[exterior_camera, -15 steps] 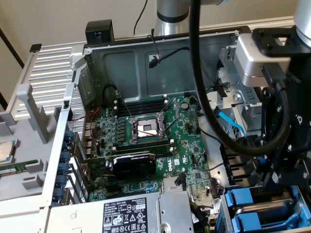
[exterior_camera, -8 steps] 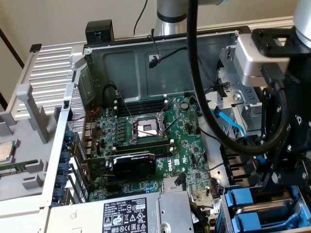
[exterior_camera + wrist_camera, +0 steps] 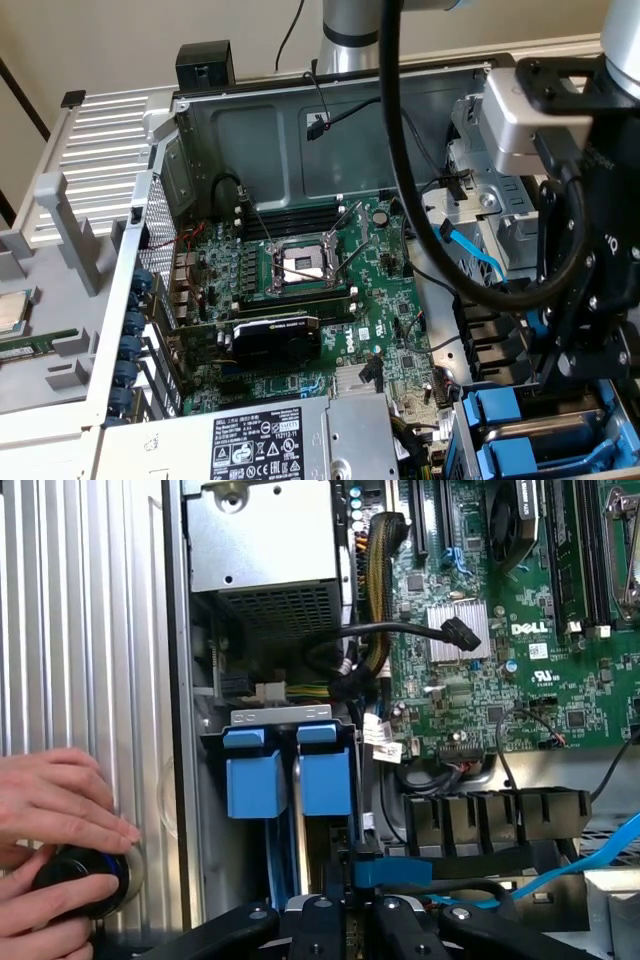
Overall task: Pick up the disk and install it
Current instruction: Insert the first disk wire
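Where the drive bay sits in the lower right of the exterior view, the disk (image 3: 500, 408) (image 3: 325, 780) lies slotted in. Its long axis runs across the frame, and its blue end faces the power box (image 3: 280, 440) at lower centre. A second blue-framed drive (image 3: 500, 462) (image 3: 250, 780) lies just beside it, nearer the bottom edge. The gripper (image 3: 565, 380) (image 3: 335, 910) points down over the disk's other end; whether it is clamped on the disk or apart, I cannot tell. The arm (image 3: 560, 120) descends from the upper right, with a black cable (image 3: 400, 180) looping past it. A person's hand (image 3: 60, 805) touches a black knob (image 3: 75, 880) on a ribbed panel (image 3: 90, 630).
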Robot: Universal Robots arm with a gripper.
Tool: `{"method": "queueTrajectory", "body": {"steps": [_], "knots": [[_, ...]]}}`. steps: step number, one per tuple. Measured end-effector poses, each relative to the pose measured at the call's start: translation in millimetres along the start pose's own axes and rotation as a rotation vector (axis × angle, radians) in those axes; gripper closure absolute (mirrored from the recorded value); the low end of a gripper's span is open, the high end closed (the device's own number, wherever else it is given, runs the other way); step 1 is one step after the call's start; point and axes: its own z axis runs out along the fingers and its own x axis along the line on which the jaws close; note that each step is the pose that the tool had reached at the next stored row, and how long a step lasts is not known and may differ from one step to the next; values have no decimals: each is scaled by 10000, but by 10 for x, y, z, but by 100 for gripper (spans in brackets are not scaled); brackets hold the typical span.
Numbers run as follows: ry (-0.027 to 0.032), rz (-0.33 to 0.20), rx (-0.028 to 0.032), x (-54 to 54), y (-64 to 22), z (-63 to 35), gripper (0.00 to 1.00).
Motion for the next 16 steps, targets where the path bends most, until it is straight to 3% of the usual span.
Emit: {"method": "queueTrajectory", "body": {"steps": [16], "knots": [[23, 121, 1, 3, -1, 9, 83]]}}
